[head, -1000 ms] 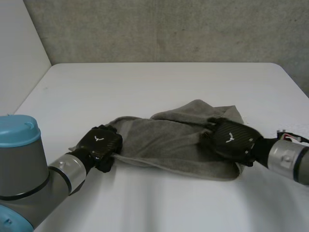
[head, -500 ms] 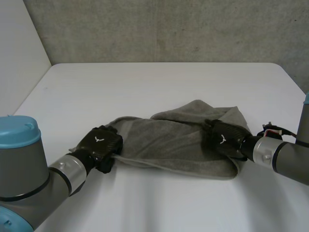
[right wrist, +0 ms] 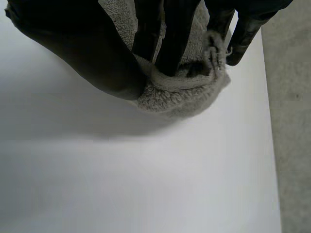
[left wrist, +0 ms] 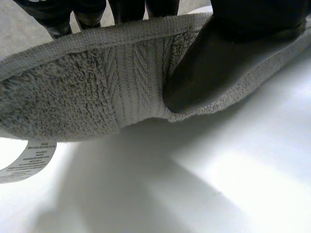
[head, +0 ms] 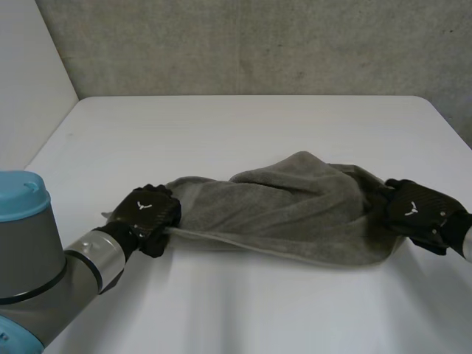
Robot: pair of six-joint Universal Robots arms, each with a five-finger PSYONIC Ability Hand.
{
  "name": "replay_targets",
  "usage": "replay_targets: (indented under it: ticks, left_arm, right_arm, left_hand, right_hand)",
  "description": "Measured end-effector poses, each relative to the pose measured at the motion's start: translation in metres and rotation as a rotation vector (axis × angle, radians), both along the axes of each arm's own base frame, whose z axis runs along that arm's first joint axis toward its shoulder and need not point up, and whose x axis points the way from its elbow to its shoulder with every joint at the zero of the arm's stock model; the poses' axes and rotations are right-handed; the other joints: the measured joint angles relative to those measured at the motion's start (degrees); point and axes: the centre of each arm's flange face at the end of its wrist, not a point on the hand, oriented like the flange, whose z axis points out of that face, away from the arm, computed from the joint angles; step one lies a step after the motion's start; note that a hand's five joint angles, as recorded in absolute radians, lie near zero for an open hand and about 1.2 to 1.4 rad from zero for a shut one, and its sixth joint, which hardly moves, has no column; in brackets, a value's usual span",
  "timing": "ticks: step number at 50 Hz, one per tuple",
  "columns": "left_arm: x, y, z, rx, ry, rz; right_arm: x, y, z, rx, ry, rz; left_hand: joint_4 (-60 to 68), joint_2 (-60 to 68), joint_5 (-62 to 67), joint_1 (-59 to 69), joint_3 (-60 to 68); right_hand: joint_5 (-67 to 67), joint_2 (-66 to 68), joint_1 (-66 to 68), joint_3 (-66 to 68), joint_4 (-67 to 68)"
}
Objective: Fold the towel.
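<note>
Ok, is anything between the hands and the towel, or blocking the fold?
Nothing visible. The left hand pinches one end of the towel and the right hand the other end, and no other object stands on the table around it.

A grey towel (head: 287,210) stretches across the white table (head: 243,125), nearer its front edge than its far edge, and humps up in the middle. The left hand (head: 146,214) clasps the towel's end toward the table's left edge. The right hand (head: 414,212) clasps the opposite end, close to the right edge. A grey wall (head: 258,44) stands behind the far edge
</note>
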Motion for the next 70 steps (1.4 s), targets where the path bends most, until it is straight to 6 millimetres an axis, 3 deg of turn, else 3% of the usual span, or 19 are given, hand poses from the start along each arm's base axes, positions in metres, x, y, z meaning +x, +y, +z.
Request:
replay_targets:
  ticks: [6,15,20,26,28,30,31,34,36,37,40,44,47,50,55,58,62,67,70]
  left_arm:
    - [0.001,0.001,0.005,-0.011,0.005,0.000]
    - [0.003,-0.003,0.010,-0.024,0.002,0.010]
    - [0.007,-0.026,0.021,-0.063,0.010,0.039]
    - [0.002,-0.073,0.051,-0.183,0.040,0.049]
    - [-0.002,-0.096,0.070,-0.259,0.060,0.051]
    - [-0.010,-0.127,0.100,-0.381,0.095,0.057]
    - [-0.011,-0.131,0.105,-0.399,0.100,0.058]
    - [-0.018,-0.151,0.143,-0.536,0.149,0.059]
    - [-0.020,-0.156,0.176,-0.651,0.204,0.063]
    - [-0.020,-0.157,0.185,-0.677,0.219,0.065]
    - [-0.017,-0.151,0.234,-0.828,0.324,0.070]
    - [-0.006,-0.142,0.262,-0.903,0.408,0.070]
    - [0.004,-0.142,0.255,-0.879,0.412,0.068]
    - [0.013,-0.144,0.227,-0.797,0.381,0.053]
    - [0.018,-0.138,0.160,-0.602,0.310,0.004]
    - [0.019,-0.126,0.110,-0.466,0.254,-0.027]
    - [0.020,-0.105,0.056,-0.335,0.170,-0.058]
    - [0.021,-0.080,0.005,-0.218,0.068,-0.095]
    - [0.022,-0.068,-0.010,-0.175,0.034,-0.106]
  right_arm:
    - [-0.008,0.001,0.004,0.088,-0.113,-0.048]
    - [-0.004,0.000,0.014,0.198,-0.212,-0.057]
    - [0.008,-0.014,0.029,0.206,-0.263,-0.033]
    - [0.029,-0.055,0.062,0.148,-0.393,-0.038]
    - [0.036,-0.079,0.081,0.089,-0.466,-0.054]
    - [0.046,-0.112,0.113,-0.036,-0.576,-0.077]
    - [0.048,-0.116,0.119,-0.060,-0.594,-0.079]
    - [0.056,-0.140,0.173,-0.262,-0.743,-0.095]
    - [0.057,-0.142,0.213,-0.392,-0.859,-0.090]
    - [0.057,-0.141,0.224,-0.422,-0.889,-0.086]
    - [0.055,-0.129,0.265,-0.526,-1.019,-0.053]
    - [0.055,-0.116,0.273,-0.521,-1.067,-0.020]
    - [0.054,-0.112,0.252,-0.457,-1.038,-0.016]
    - [0.049,-0.112,0.216,-0.373,-0.974,-0.034]
    - [0.037,-0.108,0.150,-0.250,-0.858,-0.090]
    - [0.031,-0.098,0.103,-0.163,-0.775,-0.126]
    - [0.029,-0.081,0.061,-0.075,-0.697,-0.134]
    - [0.019,-0.064,0.029,-0.002,-0.637,-0.147]
    - [0.009,-0.059,0.025,0.012,-0.626,-0.163]
  left_hand:
    - [0.0,0.0,0.0,0.2,0.0]
    - [0.0,0.0,0.0,0.2,0.0]
    - [0.0,0.0,0.0,0.2,0.0]
    - [0.0,0.0,0.0,0.2,0.0]
    - [0.0,0.0,0.0,0.2,0.0]
    - [0.0,0.0,0.0,0.2,0.0]
    - [0.0,0.0,0.0,0.2,0.0]
    - [0.0,0.0,0.0,0.2,0.0]
    - [0.0,0.3,0.0,0.2,0.0]
    - [0.0,0.3,0.0,0.2,0.0]
    - [0.0,0.3,0.0,0.2,0.0]
    - [0.0,0.3,0.0,0.2,0.0]
    - [0.0,0.3,0.0,0.2,0.0]
    - [0.0,0.3,0.0,0.2,0.0]
    - [0.0,0.3,0.0,0.2,0.0]
    - [0.0,0.3,0.0,0.2,0.0]
    - [0.0,0.3,0.0,0.2,0.0]
    - [0.0,0.4,0.0,0.2,0.0]
    - [0.0,0.4,0.0,0.2,0.0]
  right_hand:
    - [0.0,0.0,0.0,0.0,0.0]
    - [0.0,0.0,0.0,0.0,0.0]
    - [0.0,0.0,0.0,0.0,0.0]
    - [0.0,0.0,0.2,0.0,0.0]
    - [0.0,0.0,0.2,0.0,0.0]
    - [0.0,0.0,0.2,0.0,0.0]
    - [0.0,0.0,0.2,0.0,0.0]
    - [0.0,0.0,0.2,0.0,0.0]
    - [0.0,0.0,0.2,0.0,0.0]
    - [0.0,0.0,0.2,0.0,0.0]
    - [0.0,0.0,0.3,0.0,0.0]
    - [0.2,0.2,0.3,0.0,0.0]
    - [0.3,0.2,0.3,0.0,0.0]
    - [0.3,0.2,0.3,0.0,0.0]
    - [0.3,0.2,0.3,0.0,0.0]
    - [0.3,0.2,0.3,0.0,0.0]
    - [0.3,0.2,0.3,0.0,0.0]
    - [0.3,0.2,0.3,0.0,0.0]
    - [0.3,0.2,0.3,0.0,0.0]
